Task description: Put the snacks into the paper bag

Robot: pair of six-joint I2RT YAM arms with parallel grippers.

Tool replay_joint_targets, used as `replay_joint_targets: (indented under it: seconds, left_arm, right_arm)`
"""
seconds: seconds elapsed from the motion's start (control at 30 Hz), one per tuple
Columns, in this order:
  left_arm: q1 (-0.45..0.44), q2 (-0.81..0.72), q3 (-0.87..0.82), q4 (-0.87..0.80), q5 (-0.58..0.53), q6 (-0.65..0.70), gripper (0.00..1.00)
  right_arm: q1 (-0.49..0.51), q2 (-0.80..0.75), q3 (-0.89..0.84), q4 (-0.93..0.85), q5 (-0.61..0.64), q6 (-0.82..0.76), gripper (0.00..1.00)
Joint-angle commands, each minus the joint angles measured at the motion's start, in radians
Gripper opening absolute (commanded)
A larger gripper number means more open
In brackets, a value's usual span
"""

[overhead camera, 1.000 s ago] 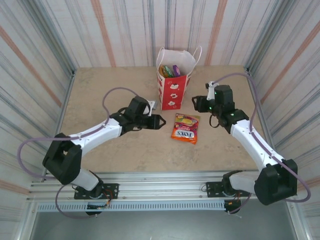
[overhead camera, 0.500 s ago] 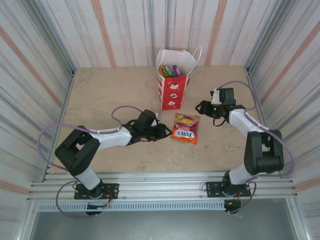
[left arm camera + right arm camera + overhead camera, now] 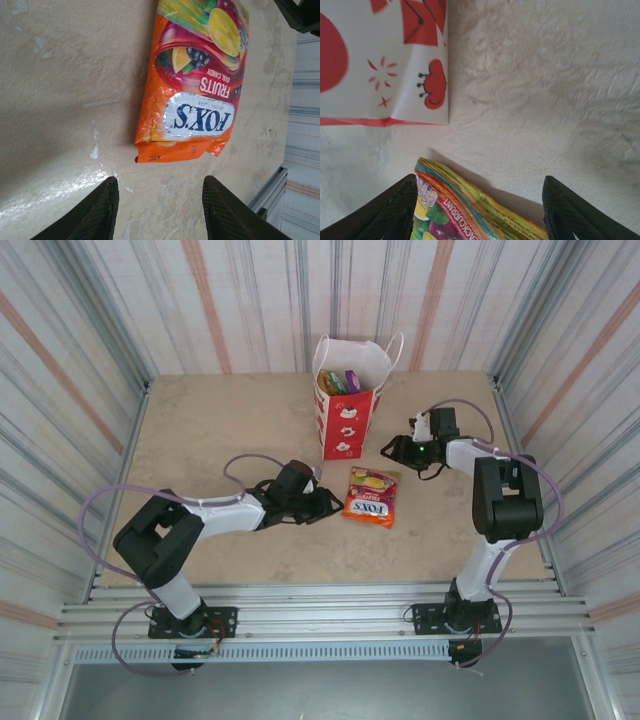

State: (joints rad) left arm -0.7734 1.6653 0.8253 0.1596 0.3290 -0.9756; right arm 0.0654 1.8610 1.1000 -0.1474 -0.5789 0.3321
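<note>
An upright paper bag (image 3: 345, 425), white at the top with a red lower band, white motifs and thin white cord handles, stands toward the far middle of the beige stone-look desk (image 3: 220, 430). Several small glossy packets (image 3: 339, 381) in green, orange and purple stick up inside its open mouth. One flat red-orange packet marked "FOX'S" (image 3: 372, 496) lies on the desk in front of the bag, a little to its right and apart from it, with its printed face up. The left end effector (image 3: 328, 505) sits low over the desk in front of the bag's left corner. In the left wrist view its two dark fingers (image 3: 100, 212) stand wide apart with nothing between them, and the crimped edge of the FOX'S packet (image 3: 195, 85) lies just beyond their tips without touching them. The right end effector (image 3: 392, 452) is to the right of the bag's base and near it. In the right wrist view its fingers (image 3: 390, 210) are spread wide and grip nothing; the bag's lower corner (image 3: 380, 60) lies ahead, and one end of the FOX'S packet (image 3: 470, 210) lies on the desk in the gap between the fingers.
</note>
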Motion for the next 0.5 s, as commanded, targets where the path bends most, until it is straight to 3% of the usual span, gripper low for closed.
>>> replay_joint_targets:
  seconds: [0.0,0.23,0.47]
  left_arm:
    - [0.000,0.016,0.020,-0.030,-0.015,-0.001,0.49]
    - [0.002,0.011,0.018,-0.034,-0.002,0.007,0.49]
    - [0.000,-0.012,-0.046,0.035,0.004,-0.049,0.49]
  right_arm:
    - [0.011,0.021,0.008,-0.032,-0.044,-0.032,0.66]
    - [0.023,0.011,-0.042,-0.079,-0.067,-0.052,0.62]
    - [0.038,-0.119,-0.189,-0.140,-0.029,-0.051,0.58]
